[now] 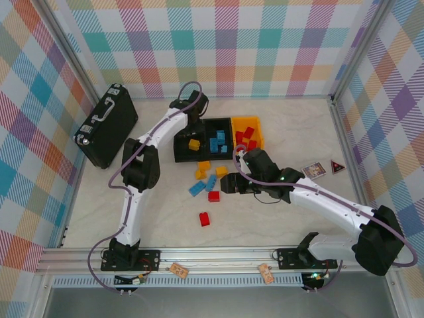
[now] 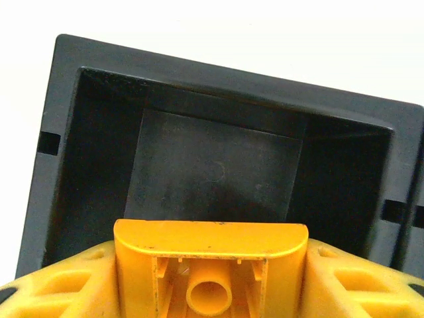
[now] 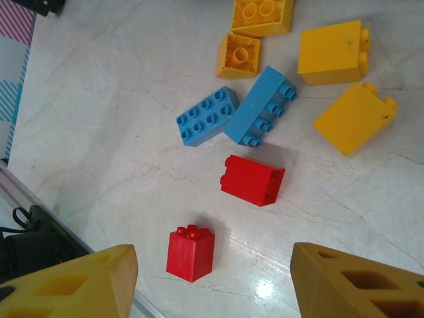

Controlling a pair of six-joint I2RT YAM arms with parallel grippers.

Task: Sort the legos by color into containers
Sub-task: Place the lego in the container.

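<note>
Yellow brick [image 2: 211, 242] within left hand [image 2: 211, 288], directly above black bin [image 2: 218, 74]

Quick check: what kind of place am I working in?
Probably a robot test cell, not a home: plaid backdrop walls, a metal frame rail, and toy bricks with bins on a table.

Black briefcase [image 1: 106, 126], triangular card [image 1: 338, 165]

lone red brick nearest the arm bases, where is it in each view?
Top external: lone red brick, low centre, by itself.
Right wrist: low centre, upright, ahead of the open right gripper.
Left wrist: aimed into a black bin, left gripper holding a yellow brick.
Shared landmark: the tipped red brick just beyond it.
</note>
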